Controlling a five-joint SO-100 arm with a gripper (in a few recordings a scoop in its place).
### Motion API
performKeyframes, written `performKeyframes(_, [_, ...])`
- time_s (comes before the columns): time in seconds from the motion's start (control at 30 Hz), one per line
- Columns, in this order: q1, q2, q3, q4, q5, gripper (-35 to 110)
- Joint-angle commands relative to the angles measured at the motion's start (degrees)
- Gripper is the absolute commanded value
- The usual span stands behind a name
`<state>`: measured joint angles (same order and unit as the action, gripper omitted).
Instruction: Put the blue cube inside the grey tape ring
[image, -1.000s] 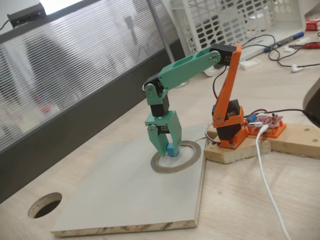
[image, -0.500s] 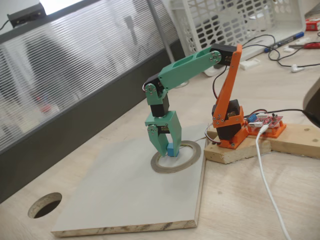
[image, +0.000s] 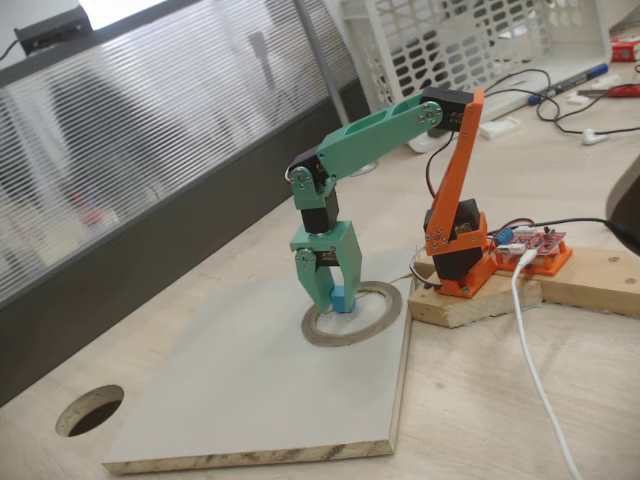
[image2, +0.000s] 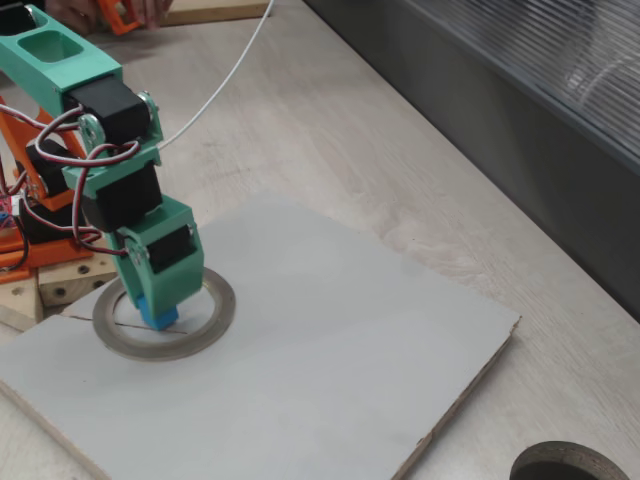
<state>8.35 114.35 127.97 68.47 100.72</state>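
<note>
While gripping blue cube (image: 342, 299), pincer (image: 333, 303) starting to open, inside grey tape ring (image: 375, 321)

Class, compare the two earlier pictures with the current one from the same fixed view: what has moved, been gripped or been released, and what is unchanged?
Almost nothing changed. The end effector has begun to open around the blue cube, with the cube perhaps a touch higher over the opening of the grey tape ring; the shift is too slight to be sure. Nothing was released. The arm's pose, the ring and the board stayed as they were.
</note>
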Motion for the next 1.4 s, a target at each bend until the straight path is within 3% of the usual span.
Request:
performKeyframes(0.0, [0.2, 3.6, -0.1, 0.8, 0.4, 40])
performKeyframes(0.2, [0.1, 4.0, -0.2, 12.1, 0.4, 77])
performKeyframes(0.33, [0.1, 4.0, -0.2, 15.6, 0.4, 88])
performKeyframes(0.67, [0.1, 4.9, -2.9, 17.2, 0.4, 89])
performKeyframes(1.0, [0.0, 3.9, -28.4, 46.6, 0.4, 89])
performKeyframes(1.37, [0.1, 3.9, -31.6, 47.0, 0.4, 89])
